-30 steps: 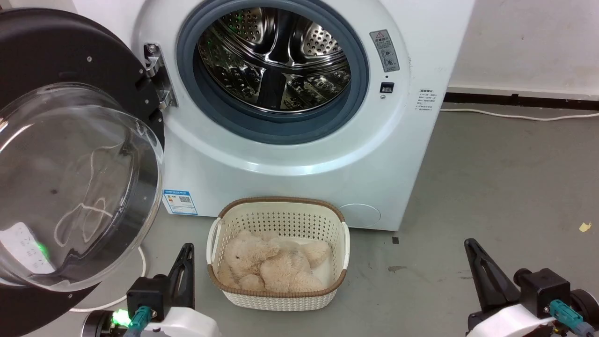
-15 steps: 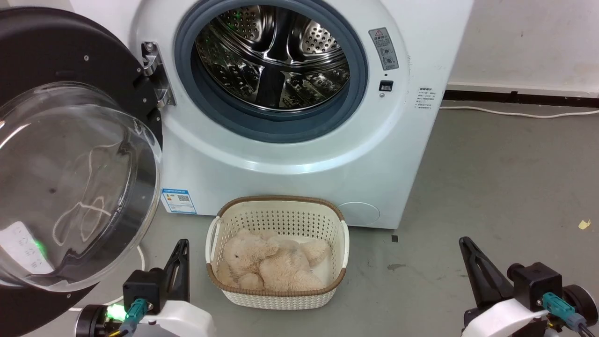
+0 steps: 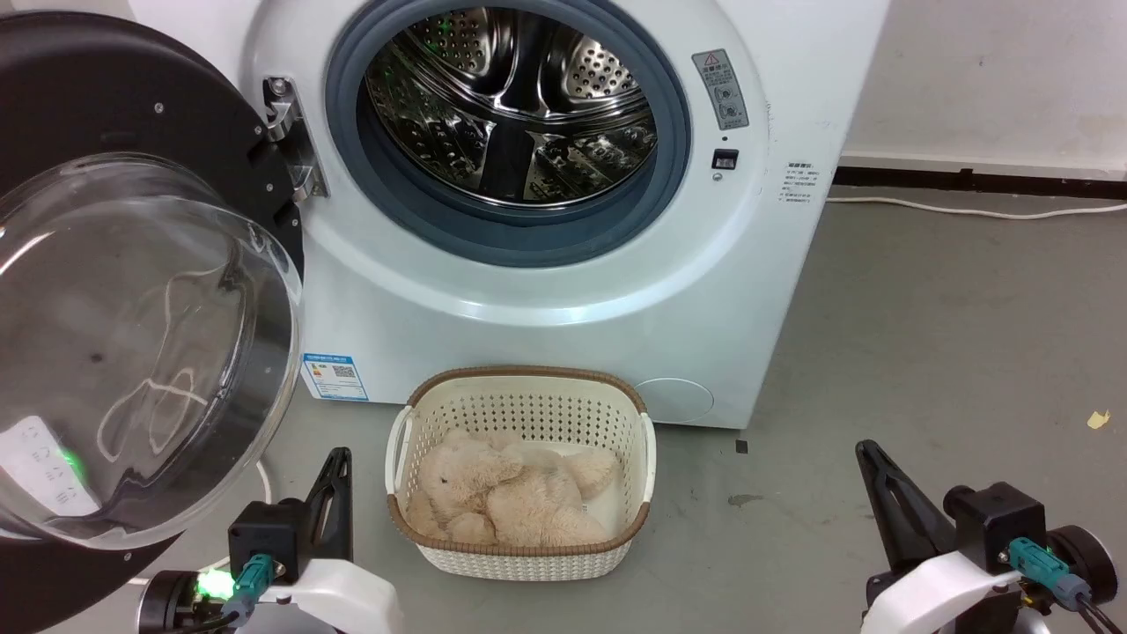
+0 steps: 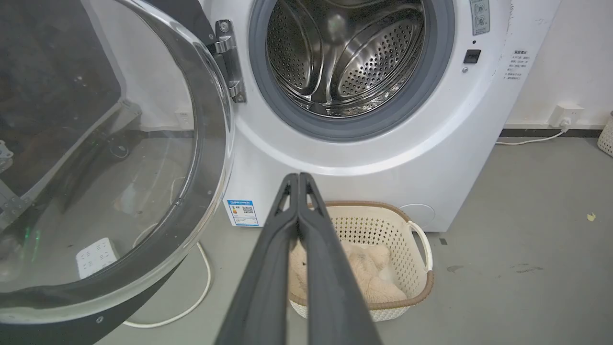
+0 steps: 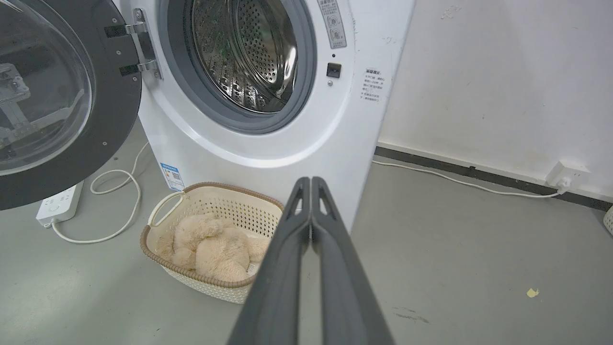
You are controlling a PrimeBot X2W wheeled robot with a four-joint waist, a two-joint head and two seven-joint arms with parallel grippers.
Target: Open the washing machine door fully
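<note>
1. Grey floor (image 3: 924, 352); the washing machine door (image 3: 132, 352) stands swung wide at the washing machine's (image 3: 546, 291) left.
2. Left gripper (image 4: 298, 177) and right gripper (image 5: 311, 180) are pressed closed, empty.
3. Wrist views take in a wall socket (image 5: 567, 175).

Grey floor (image 3: 924, 352) carries washing machine (image 3: 528, 308), cream basket (image 3: 519, 414) just before it (plush toy (image 3: 502, 497) inside), power strip (image 5: 60, 203).

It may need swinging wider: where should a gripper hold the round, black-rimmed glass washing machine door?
The door's black rim at its lower edge, far from the metal hinge, coming from below; the bulging glass bowl looks too rounded to pinch.
</note>
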